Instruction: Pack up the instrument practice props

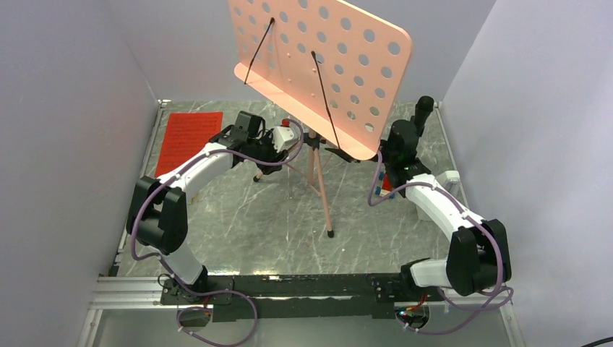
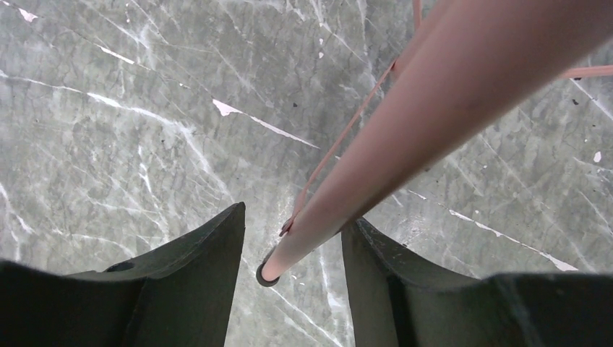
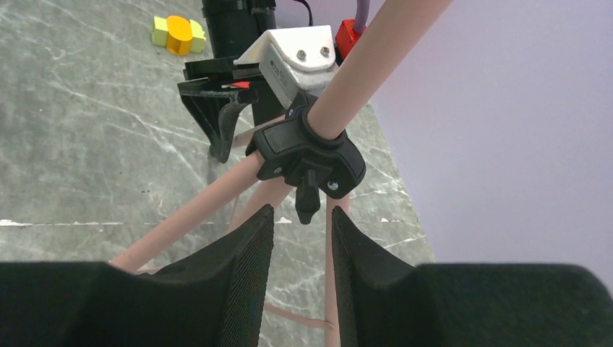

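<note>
The pink music stand (image 1: 322, 54) stands upright on its tripod at the back middle, its perforated desk tilted. My left gripper (image 1: 289, 142) is open and straddles one pink leg (image 2: 405, 137) low down; the leg runs between the fingers, close against the right one, with its black foot cap (image 2: 264, 275) on the table. My right gripper (image 3: 302, 217) is open, its tips just short of the black tripod collar (image 3: 307, 152) and its knob. Red sheet-music pages (image 1: 189, 141) lie flat at the back left. A small white object (image 1: 452, 176), possibly the metronome, sits by the right wall.
Yellow and green toy blocks (image 3: 177, 32) lie on the marble table (image 1: 238, 231) by my left forearm. Small blue and red pieces (image 1: 381, 182) sit by my right forearm. Grey walls close in on left, right and back. The front leg (image 1: 325, 206) reaches toward the table's middle.
</note>
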